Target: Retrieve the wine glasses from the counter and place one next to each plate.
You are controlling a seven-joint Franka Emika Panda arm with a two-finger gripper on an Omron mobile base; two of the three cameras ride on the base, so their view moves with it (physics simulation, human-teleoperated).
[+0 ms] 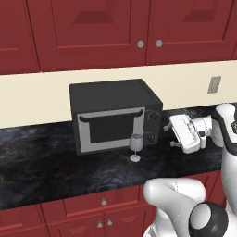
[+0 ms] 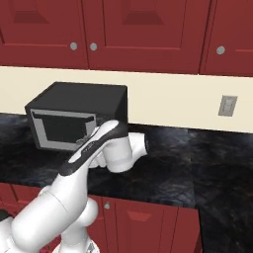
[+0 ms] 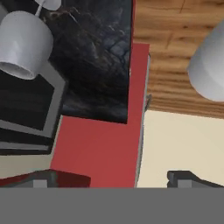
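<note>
- Wine glass [image 1: 135, 146] stood upright on the black marbled table [image 1: 55, 162], just in front of the toaster oven's [image 1: 113, 115] lower right corner, roughly midway between the table's back and front edges.
- In the hand view the wine glass [image 3: 22, 43] appeared at the upper left, rolled over with the camera, bowl toward the oven's glass door; the dark stone of the table [image 3: 96, 61] lay beside it.
- Toaster oven sat toward the back of the table, against the cream wall; in the right base view the toaster oven [image 2: 74, 116] was partly hidden by the arm.
- Gripper [image 1: 172, 135] hung to the right of the glass, level with the oven's knobs, pointing sideways toward them; it was near the glass but not touching it.
- Jaws stood wide apart, with nothing between them; fingertips [image 3: 183, 178] showed far apart at the bottom of the hand view.
- Red drawer fronts [image 1: 102, 201] with silver knobs ran under the table's front edge.
</note>
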